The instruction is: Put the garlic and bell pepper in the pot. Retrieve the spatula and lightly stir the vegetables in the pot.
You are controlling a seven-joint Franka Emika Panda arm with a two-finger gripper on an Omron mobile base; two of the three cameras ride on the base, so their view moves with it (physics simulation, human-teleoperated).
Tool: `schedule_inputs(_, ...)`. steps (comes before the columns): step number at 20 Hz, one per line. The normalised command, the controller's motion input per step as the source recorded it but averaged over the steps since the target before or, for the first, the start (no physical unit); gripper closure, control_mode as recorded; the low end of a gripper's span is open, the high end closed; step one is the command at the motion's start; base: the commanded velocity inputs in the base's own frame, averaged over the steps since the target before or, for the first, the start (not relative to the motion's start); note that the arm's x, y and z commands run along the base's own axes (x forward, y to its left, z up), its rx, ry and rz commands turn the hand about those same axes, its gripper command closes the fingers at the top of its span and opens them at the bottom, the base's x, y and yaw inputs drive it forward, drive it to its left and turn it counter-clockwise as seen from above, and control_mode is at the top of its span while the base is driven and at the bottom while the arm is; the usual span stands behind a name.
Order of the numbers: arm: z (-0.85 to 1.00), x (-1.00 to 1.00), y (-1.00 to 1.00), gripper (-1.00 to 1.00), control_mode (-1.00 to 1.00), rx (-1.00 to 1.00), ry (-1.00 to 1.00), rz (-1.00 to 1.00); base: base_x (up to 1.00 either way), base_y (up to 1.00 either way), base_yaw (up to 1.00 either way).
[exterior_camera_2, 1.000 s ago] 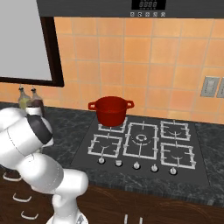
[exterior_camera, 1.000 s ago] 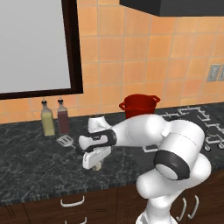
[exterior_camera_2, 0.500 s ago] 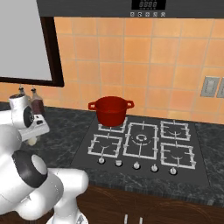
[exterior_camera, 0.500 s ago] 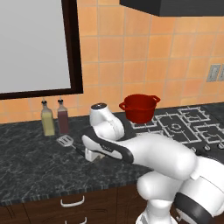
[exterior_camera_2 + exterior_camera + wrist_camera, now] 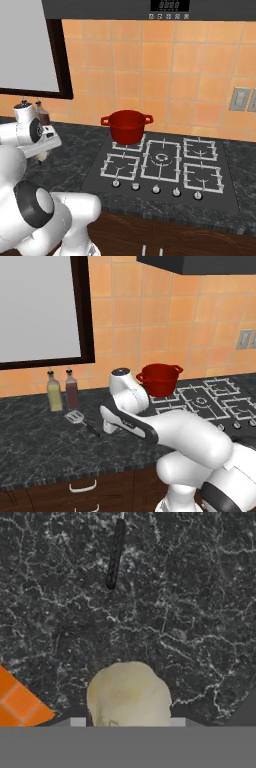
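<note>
at the far left of the left base view we see two bottles (image 5: 61,390) standing against the tiled wall, one yellowish and one dark red, just beside each other. in front of them the spatula (image 5: 80,420) lies flat on the dark stone counter (image 5: 35,446), its slotted head toward the bottles and its dark handle running toward the arm. next comes the gripper (image 5: 109,427), pointing down at the counter a little right of the spatula's handle; in the hand view the garlic (image 5: 129,695) sits between its fingertips, so we read the gripper as closed on the garlic above the counter, with the handle's tip further off. right of the arm the pot (image 5: 159,378) stands on the rear left burner of the stove (image 5: 215,401), well apart from the garlic.
</note>
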Motion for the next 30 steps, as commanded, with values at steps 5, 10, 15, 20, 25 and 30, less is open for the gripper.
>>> schedule_inputs(5,1.00,0.78,-0.70,1.00,-1.00,-0.05,0.00,-0.09,0.00,0.00,0.00)
schedule_inputs(10,0.85,0.83,-0.66,1.00,-1.00,-0.01,-0.08,-0.16,0.00,0.00,0.00)
schedule_inputs(15,0.38,0.83,-0.83,1.00,-1.00,0.00,0.00,-0.26,0.00,0.00,0.00)
schedule_inputs(20,0.00,0.76,-0.92,1.00,-1.00,0.00,0.03,-0.27,0.00,0.00,0.00)
schedule_inputs(25,-0.03,0.33,-0.59,1.00,-1.00,0.00,-0.02,-0.17,0.00,0.00,0.00)
schedule_inputs(30,-0.22,0.25,-0.06,1.00,-1.00,0.02,-0.01,-0.05,0.00,0.00,0.00)
